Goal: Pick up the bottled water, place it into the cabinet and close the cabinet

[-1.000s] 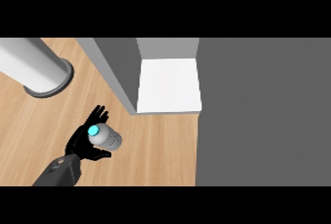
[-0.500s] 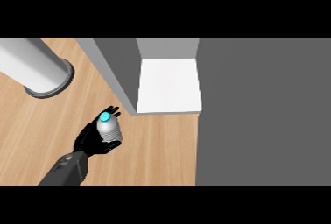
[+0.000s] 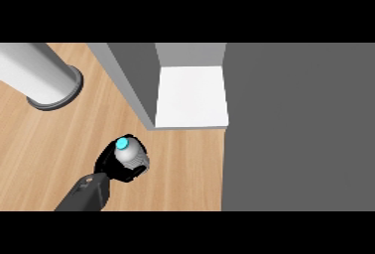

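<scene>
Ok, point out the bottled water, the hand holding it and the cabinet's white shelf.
bottled water (image 3: 130, 155): head view, grey body.
left hand (image 3: 110, 162): head view, black palm.
white shelf (image 3: 192, 96): head view, bare middle.

Bottle lifted, grip closed
Hand (image 3: 117, 166) was spread round bottled water (image 3: 128, 155) 1 s ago; fingers now wrapped on it, cap (image 3: 122, 144) tipped up-left, and it sits a bit closer to the cabinet (image 3: 192, 96) opening.
</scene>
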